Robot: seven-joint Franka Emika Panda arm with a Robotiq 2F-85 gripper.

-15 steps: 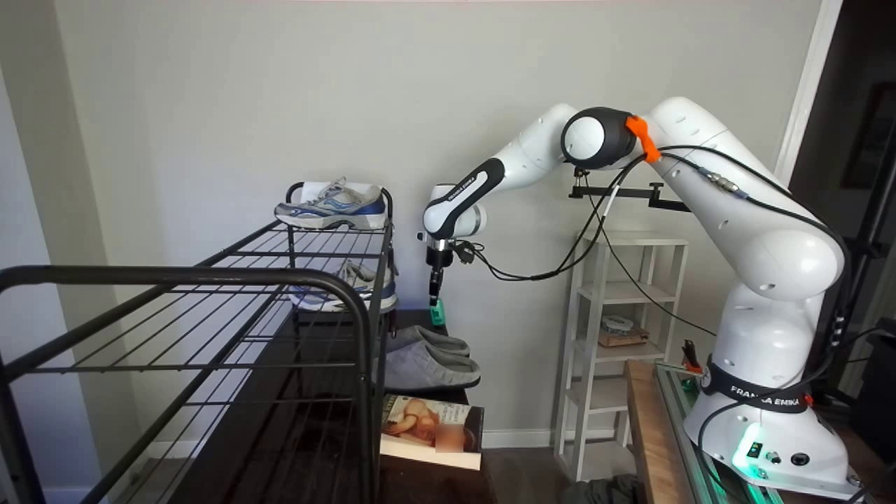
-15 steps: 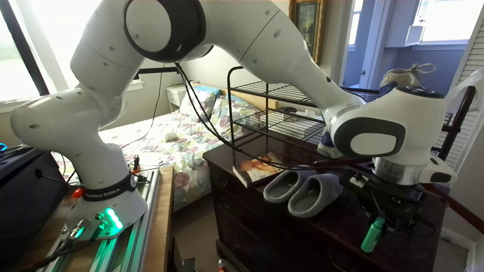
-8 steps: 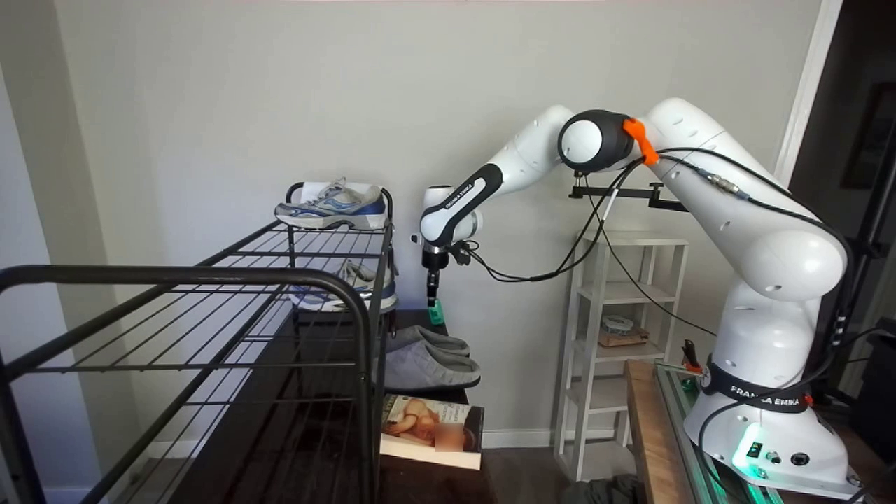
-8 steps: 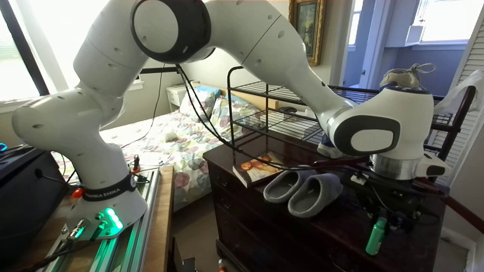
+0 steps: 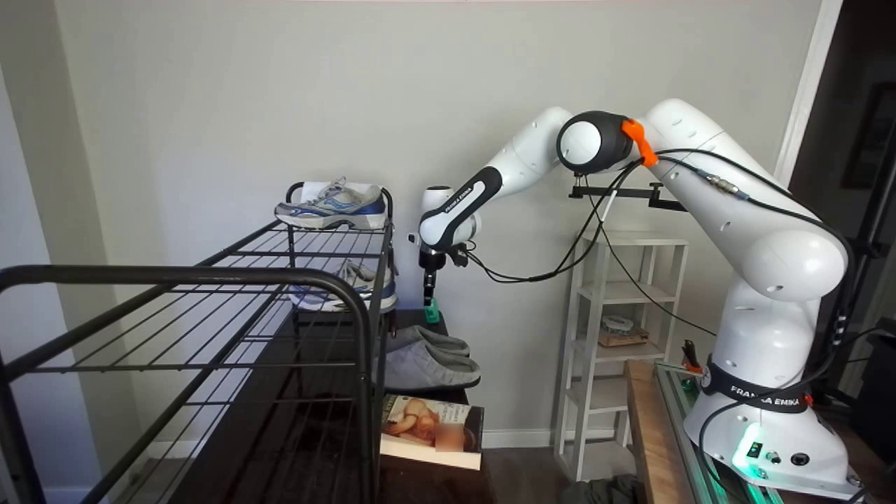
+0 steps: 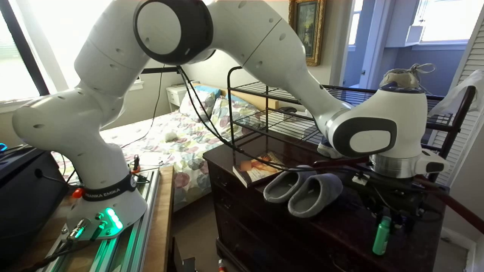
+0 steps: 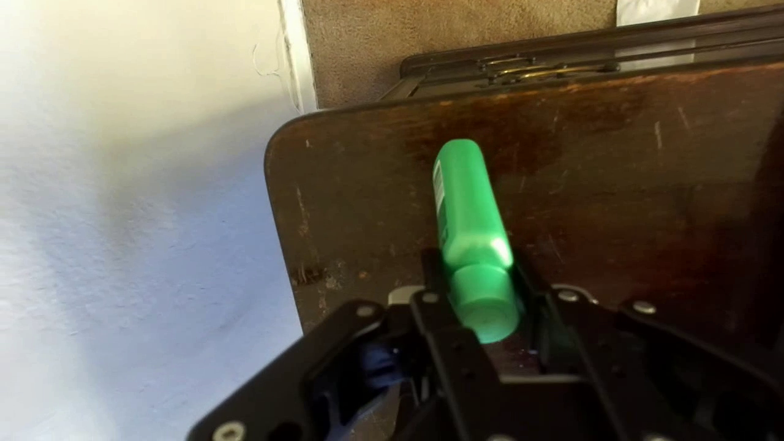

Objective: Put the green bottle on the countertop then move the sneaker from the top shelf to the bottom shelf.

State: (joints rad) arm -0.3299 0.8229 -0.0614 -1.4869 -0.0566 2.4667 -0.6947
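Note:
My gripper [image 7: 475,260] is shut on the green bottle [image 7: 468,202], with one finger at each side of its neck and cap. The bottle hangs below the gripper, slightly tilted, in both exterior views [image 5: 432,313] [image 6: 381,236]. It is over the dark wooden dresser top [image 7: 361,177], near a corner. I cannot tell whether its base touches the wood. The grey and blue sneaker [image 5: 334,208] sits at the far end of the rack's top shelf [image 5: 175,276], and its upper part shows behind the arm [image 6: 400,78].
A similar sneaker [image 5: 350,283] sits on the tier below. Grey slippers [image 6: 315,194] and a book [image 6: 261,168] lie on the dresser beside the rack. A white slatted shelf unit [image 5: 591,336] stands by the wall. A cable [image 5: 532,278] hangs from the arm.
The gripper has shifted slightly toward the rack side with the bottle in it. The bottle still hangs at a slight tilt. The sneakers, slippers and book have not moved.

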